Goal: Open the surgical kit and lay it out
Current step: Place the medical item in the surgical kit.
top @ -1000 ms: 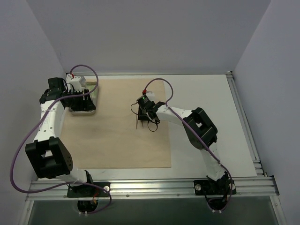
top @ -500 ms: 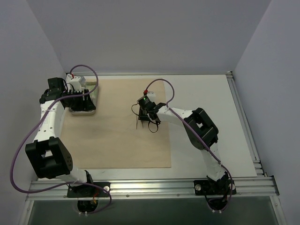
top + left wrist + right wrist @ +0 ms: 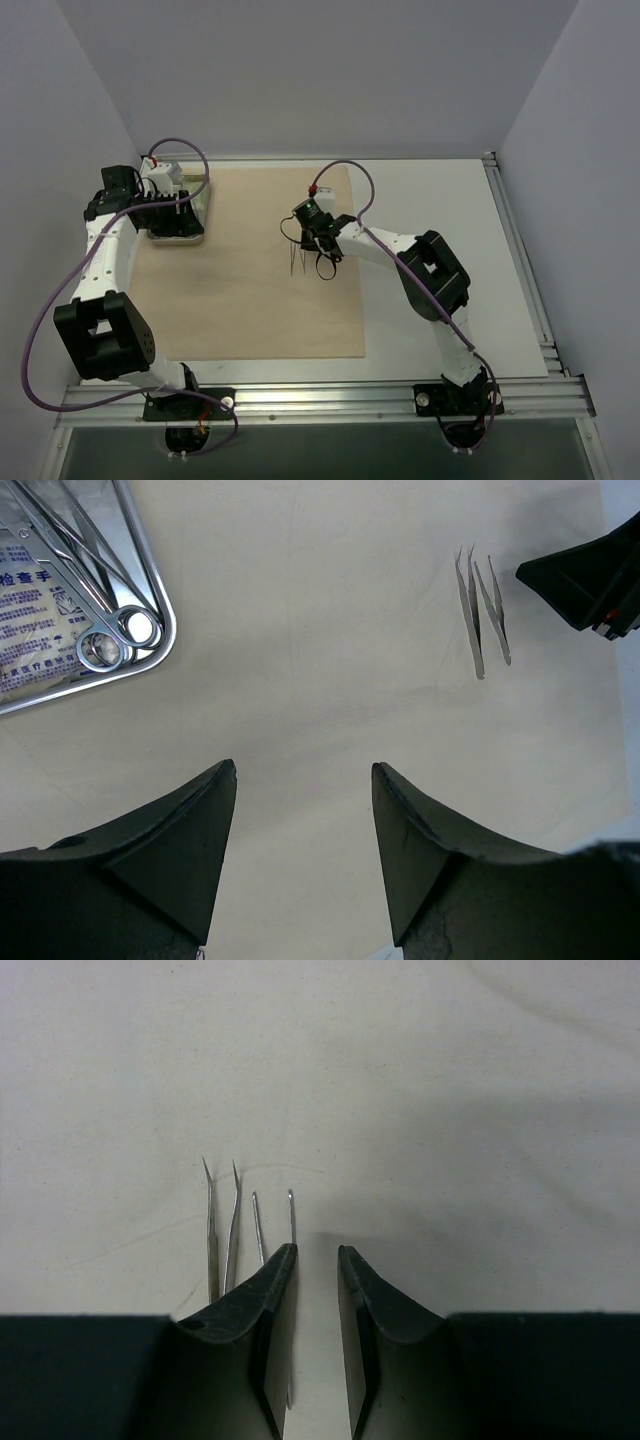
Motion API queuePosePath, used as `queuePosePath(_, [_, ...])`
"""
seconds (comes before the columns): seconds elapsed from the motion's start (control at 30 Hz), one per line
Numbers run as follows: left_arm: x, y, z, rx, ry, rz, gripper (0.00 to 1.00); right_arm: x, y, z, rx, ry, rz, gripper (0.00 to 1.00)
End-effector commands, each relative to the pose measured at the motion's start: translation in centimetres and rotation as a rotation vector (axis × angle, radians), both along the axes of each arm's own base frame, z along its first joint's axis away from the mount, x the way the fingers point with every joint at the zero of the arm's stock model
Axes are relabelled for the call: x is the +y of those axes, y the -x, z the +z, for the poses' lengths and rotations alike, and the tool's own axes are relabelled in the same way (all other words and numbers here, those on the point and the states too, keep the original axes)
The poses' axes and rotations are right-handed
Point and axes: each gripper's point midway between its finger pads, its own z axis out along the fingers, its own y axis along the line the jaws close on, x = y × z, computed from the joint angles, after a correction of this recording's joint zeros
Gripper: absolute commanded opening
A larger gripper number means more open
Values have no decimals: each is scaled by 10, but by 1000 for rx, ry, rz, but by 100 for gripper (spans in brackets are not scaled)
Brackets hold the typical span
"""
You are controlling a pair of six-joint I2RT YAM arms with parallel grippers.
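Steel tweezers (image 3: 225,1230) lie on beige cloth (image 3: 250,290); right gripper (image 3: 317,1260) narrowly parted above them, holding nothing; left gripper (image 3: 303,780) open.

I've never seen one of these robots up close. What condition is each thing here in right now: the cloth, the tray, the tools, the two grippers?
Cloth wrap: unfolded, flat on the table.
Steel tray: on the cloth, holding scissor-like instruments and a printed packet.
Tweezers: two pairs, side by side on the cloth.
Left gripper: open, empty.
Right gripper: narrowly parted above the tweezers; whether it grips anything is unclear.
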Motion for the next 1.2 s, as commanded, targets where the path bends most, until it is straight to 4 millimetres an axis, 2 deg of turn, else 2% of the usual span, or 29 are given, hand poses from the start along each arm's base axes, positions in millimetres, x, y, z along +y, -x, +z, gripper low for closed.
queuePosePath(0.0, [0,-7,9,-39,10,-17,65,-1,-9,19,-56,52,-18,20])
queuePosePath(0.67, [1,-7,3,-26,9,-15,65,10,-5,-15,1,68,35,18])
queuePosePath(0.83, [1,-8,2,-24,11,-15,65,8,-8,-9,-21,76,18,16])
queuePosePath(0.93, [1,-8,2,-23,10,-14,65,7,-10,3,-50,82,3,16])
queuePosePath(1.07, [1,-8,1,-22,13,-14,65,14,-11,22,-99,72,16,15])
queuePosePath(1.17, [0,-8,1,-20,15,-14,65,21,-10,24,-99,50,38,15])
